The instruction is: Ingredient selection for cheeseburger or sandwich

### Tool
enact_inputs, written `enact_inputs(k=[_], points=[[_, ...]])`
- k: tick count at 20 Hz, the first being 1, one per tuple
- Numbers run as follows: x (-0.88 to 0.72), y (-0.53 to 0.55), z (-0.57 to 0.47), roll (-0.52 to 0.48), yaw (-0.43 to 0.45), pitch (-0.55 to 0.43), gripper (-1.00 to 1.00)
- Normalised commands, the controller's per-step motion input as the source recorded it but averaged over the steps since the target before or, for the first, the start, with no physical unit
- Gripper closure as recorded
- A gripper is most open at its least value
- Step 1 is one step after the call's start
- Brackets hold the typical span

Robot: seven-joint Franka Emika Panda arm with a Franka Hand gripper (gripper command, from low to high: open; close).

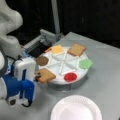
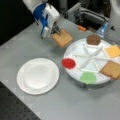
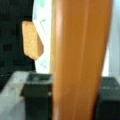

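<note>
One toast (image 2: 62, 38) sits clenched in my end effector (image 2: 55, 32), upper left of a front view, off the tray (image 2: 75, 72); I judge the plate (image 2: 23, 82) needs a steady carry.

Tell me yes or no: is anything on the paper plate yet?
No. In a front view the paper plate is bare, while the gripper holds a toast slice beside the tray.

Tool (image 1: 37, 75) grips toast slice (image 1: 46, 75) at divided tray (image 1: 75, 65) edge.
</note>
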Motion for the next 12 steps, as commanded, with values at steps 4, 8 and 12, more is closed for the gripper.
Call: enact_inputs(k=[4, 8, 12], points=[[0.32, -0.22, 0.15, -0.125, 0.315, 0.139, 1.0], [0.37, -0.23, 0.09, -0.138, 0.319, 0.184, 1.0], [0.58, -0.21, 0.08, -0.192, 0.308, 0.198, 1.0]])
